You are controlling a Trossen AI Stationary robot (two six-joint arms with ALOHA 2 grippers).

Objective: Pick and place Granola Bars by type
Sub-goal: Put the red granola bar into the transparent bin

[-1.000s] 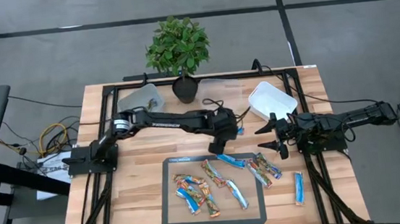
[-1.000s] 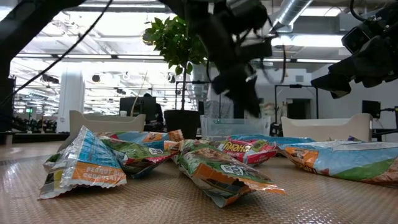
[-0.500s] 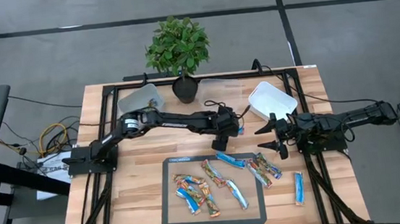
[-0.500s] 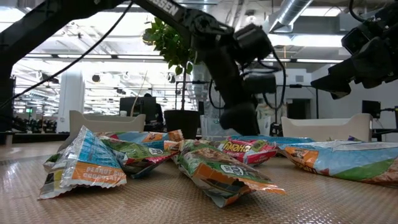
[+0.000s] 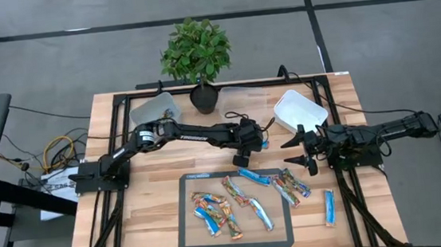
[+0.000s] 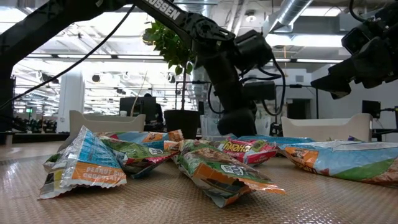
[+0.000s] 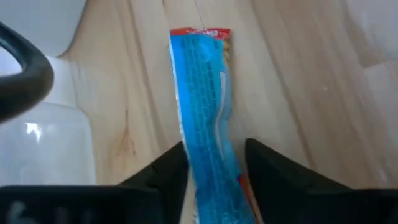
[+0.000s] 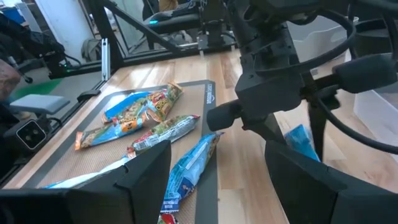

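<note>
A blue-and-white granola bar (image 7: 202, 81) lies flat on the bare wood just beyond the far edge of the dark mat (image 5: 189, 222). My left gripper (image 7: 214, 165) is down on it, shut across its width; in the high view this left gripper (image 5: 250, 146) covers most of the bar (image 5: 265, 143). Several more bars (image 5: 235, 198), blue ones and red-orange ones, lie scattered on the mat. One blue bar (image 5: 329, 207) lies on the wood to the right of the mat. My right gripper (image 5: 296, 150) hovers open at the right, holding nothing. My left gripper pinches the blue bar's two long edges (image 7: 193, 155) between its two fingers, at the end nearest the wrist. The fingers slant down from the table's left side, and the bar runs on away from them. The bar lies flat on the wood.
A clear tub (image 5: 158, 109) stands at the far left and a white tub (image 5: 299, 108) at the far right. A potted plant (image 5: 197, 61) stands between them at the far edge. Black frame rails run down both sides of the table.
My left gripper has come down toward the table and moved a little toward its right edge, ending on the blue bar beyond the mat. The bars on the mat have stayed where they were.
</note>
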